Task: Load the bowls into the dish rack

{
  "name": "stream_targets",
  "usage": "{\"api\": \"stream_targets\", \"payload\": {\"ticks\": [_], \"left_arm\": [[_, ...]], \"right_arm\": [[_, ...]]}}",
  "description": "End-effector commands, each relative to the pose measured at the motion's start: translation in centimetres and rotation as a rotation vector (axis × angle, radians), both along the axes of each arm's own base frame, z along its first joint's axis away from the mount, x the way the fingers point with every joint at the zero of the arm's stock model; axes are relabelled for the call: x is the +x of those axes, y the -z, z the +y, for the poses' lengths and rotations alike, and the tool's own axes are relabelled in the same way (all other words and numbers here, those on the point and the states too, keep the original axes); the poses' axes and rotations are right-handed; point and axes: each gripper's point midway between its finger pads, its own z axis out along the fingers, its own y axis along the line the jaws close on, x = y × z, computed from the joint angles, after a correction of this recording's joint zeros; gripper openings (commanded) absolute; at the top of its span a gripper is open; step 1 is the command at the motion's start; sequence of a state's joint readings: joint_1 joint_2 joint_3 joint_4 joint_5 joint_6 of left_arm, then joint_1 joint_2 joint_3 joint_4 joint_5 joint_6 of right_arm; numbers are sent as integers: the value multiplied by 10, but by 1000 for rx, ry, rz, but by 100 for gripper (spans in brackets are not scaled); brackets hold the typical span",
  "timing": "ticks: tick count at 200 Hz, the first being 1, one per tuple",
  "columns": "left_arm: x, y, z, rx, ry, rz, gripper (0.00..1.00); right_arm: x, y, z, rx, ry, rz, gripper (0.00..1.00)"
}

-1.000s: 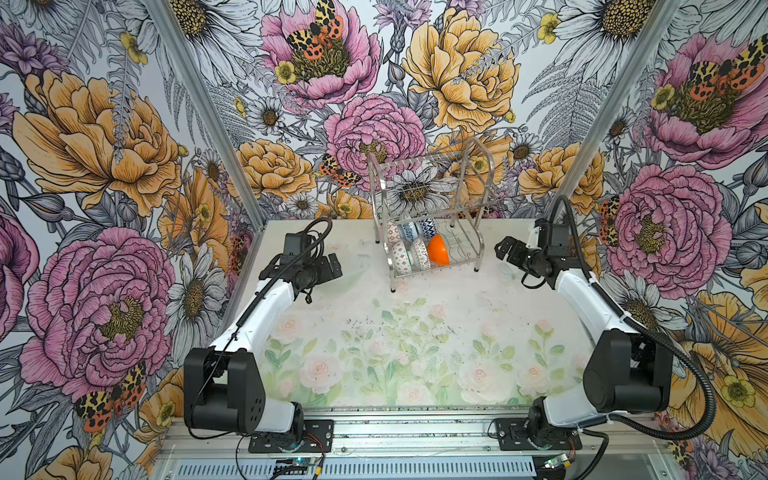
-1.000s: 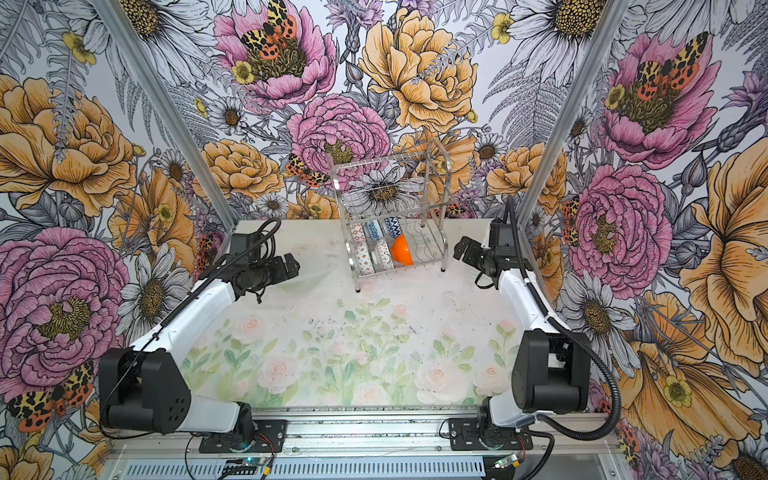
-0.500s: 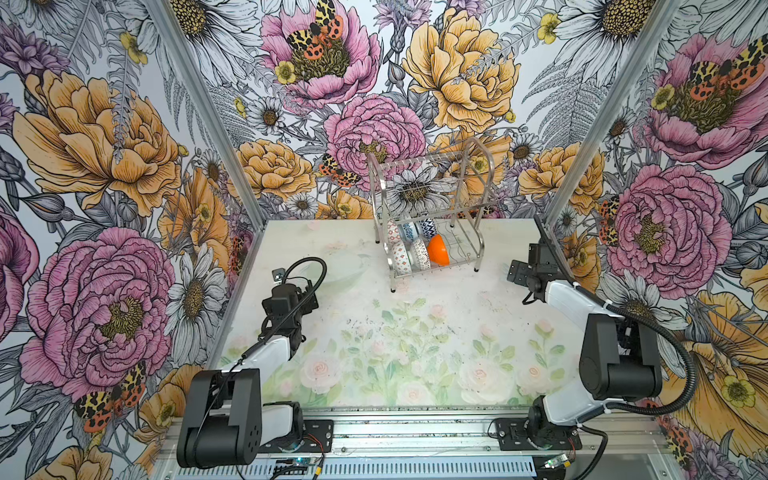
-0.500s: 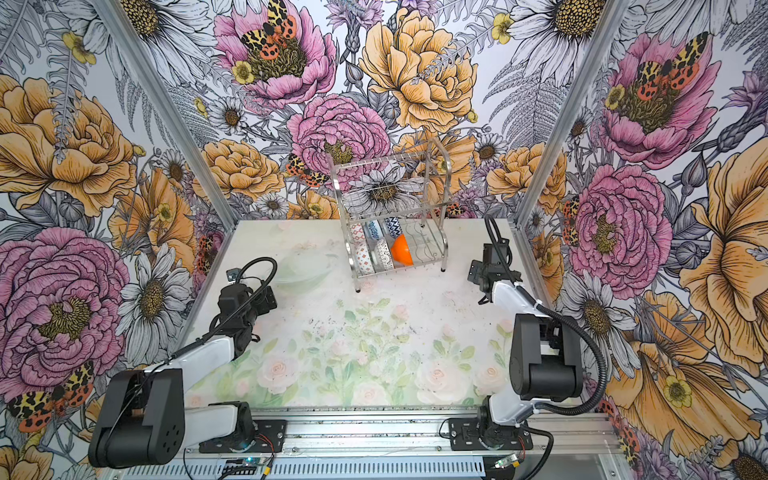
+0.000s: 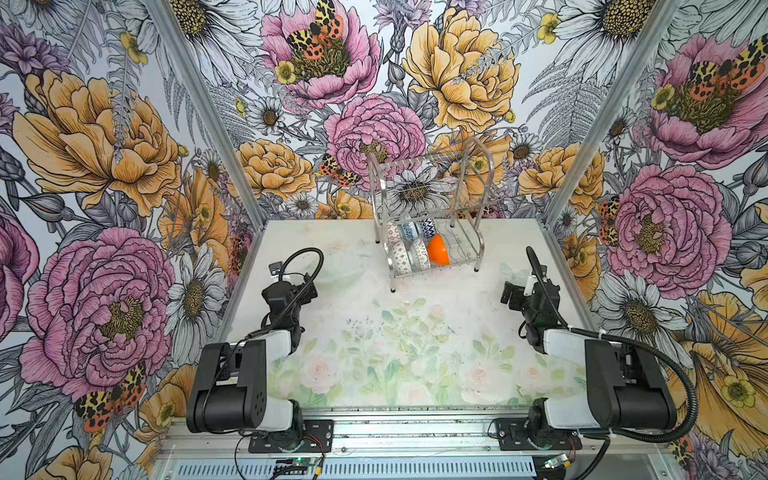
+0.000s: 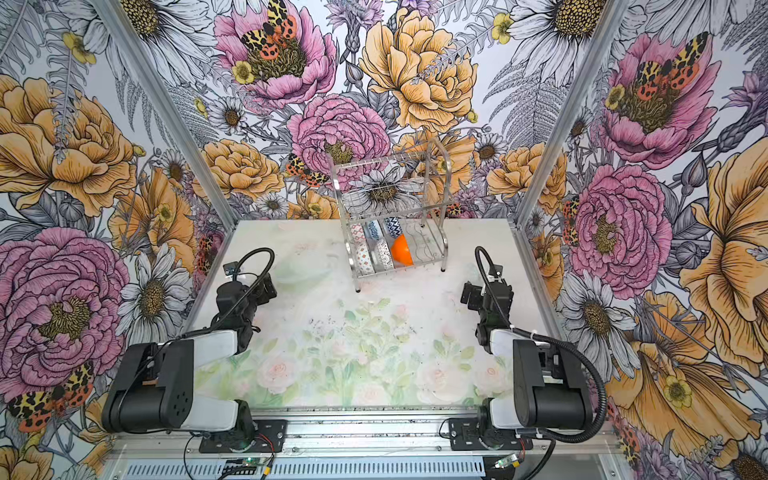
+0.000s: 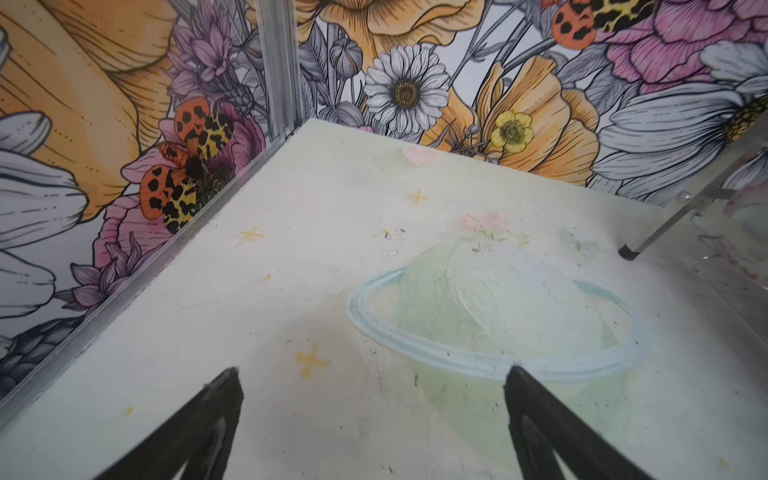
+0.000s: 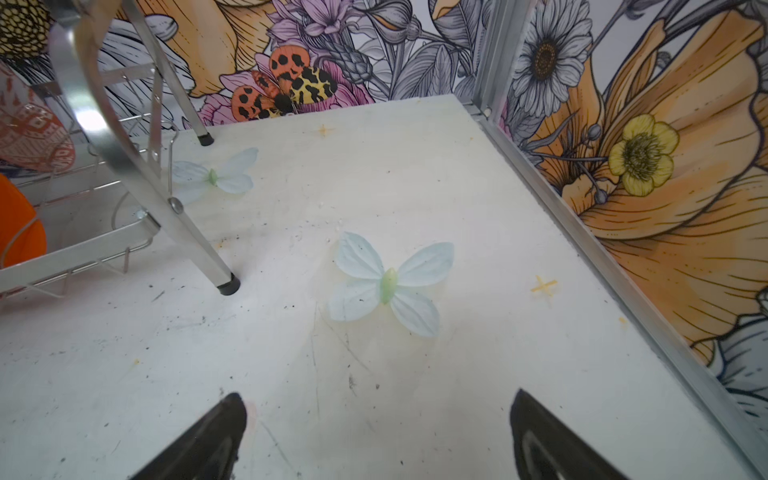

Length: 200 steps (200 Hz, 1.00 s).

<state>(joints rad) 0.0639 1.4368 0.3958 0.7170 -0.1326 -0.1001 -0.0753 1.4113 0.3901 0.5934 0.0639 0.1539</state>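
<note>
Bowls on edge in dish rack (lower tier), left hand and right hand splayed, empty

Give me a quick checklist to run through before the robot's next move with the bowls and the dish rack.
1. All bowls in the dish rack: ok, six sit on its lower tier.
2. Nothing loose on the table: ok in both top views.
3. State of left gripper: ok, open and empty.
4. State of right gripper: ok, open and empty.
5. Both grippers apart from the rack: ok.
6. Each bowl firmly seated in a wire slot: cannot tell.
</note>
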Motion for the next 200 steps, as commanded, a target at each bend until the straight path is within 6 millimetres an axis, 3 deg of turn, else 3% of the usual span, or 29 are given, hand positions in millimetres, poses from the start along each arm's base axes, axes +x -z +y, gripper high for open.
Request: {"api": "stream_targets", "payload": {"ticks": [1,26,49,87,200], "left_arm": [[-10,-15,-18,51,110,-166,99],[-24,-12,4,21,-22,-232,98],[-12,-10,-4,36,10,-191,99],[12,-3,-25,60,140,-89,99],[13,-2,-28,82,132,-79,99]], "right_arm": [[10,-38,9,-24,-64,-186,100],[9,-27,13,-38,-89,-263,99],[11,-25,1,-34,-14,-237,99],[22,-19,11,-29,-74,-168,100],[23,-18,16,-45,-90,-150,100]]}}
